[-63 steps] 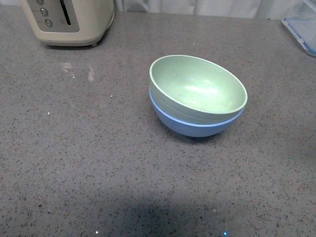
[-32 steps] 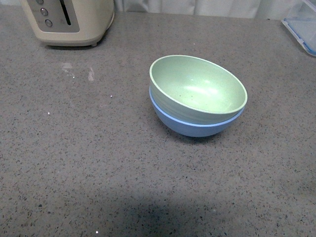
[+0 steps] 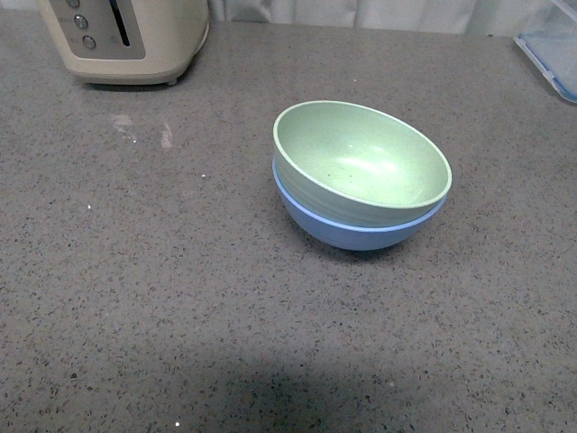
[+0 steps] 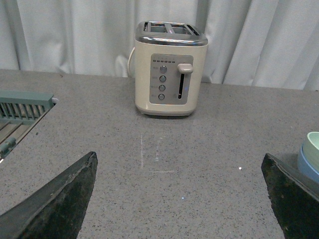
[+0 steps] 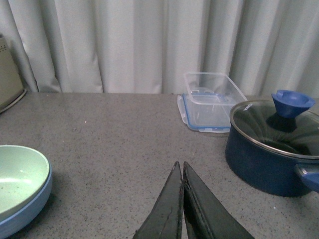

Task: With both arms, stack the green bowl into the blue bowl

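The green bowl [image 3: 361,162] sits nested in the blue bowl [image 3: 352,230] on the grey counter, tilted a little toward the near right. Neither arm shows in the front view. In the left wrist view my left gripper [image 4: 179,164] is open and empty, its black fingers [image 4: 60,204] wide apart over bare counter, with the edge of both bowls [image 4: 311,159] far to one side. In the right wrist view my right gripper [image 5: 181,167] is shut on nothing, away from the stacked bowls [image 5: 20,184].
A cream toaster [image 3: 126,36] stands at the back left, also in the left wrist view [image 4: 169,69]. A grey-green rack [image 4: 25,104] lies near it. A clear lidded box [image 5: 212,107] and a dark blue pot with glass lid [image 5: 271,144] stand on the right.
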Tool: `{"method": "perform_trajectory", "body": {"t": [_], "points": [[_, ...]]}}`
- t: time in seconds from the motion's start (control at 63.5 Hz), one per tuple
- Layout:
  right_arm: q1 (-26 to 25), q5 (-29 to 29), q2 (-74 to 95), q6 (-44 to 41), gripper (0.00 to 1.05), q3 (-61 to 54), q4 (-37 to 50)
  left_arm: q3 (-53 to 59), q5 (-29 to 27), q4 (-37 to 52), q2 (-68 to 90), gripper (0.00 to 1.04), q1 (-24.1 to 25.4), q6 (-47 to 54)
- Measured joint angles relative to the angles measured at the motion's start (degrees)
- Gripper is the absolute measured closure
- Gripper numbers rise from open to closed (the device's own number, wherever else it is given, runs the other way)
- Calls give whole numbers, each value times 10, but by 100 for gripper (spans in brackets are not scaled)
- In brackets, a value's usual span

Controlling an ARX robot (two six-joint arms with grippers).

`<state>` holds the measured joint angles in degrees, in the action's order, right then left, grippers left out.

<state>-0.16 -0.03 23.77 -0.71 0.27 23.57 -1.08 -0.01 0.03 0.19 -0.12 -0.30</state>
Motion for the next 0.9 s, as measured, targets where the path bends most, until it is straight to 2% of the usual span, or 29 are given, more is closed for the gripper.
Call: {"method": "perform_trajectory", "body": {"t": [0.709,0.819,0.898], "points": [[0,0,-138,0,104,0,-134,0,0,0,0,6,0,0],[0,0,-212,0,104,0,-229,0,0,0,0,6,0,0],[0,0,-231,0,104,0,-233,0,0,0,0,6,0,0]]}}
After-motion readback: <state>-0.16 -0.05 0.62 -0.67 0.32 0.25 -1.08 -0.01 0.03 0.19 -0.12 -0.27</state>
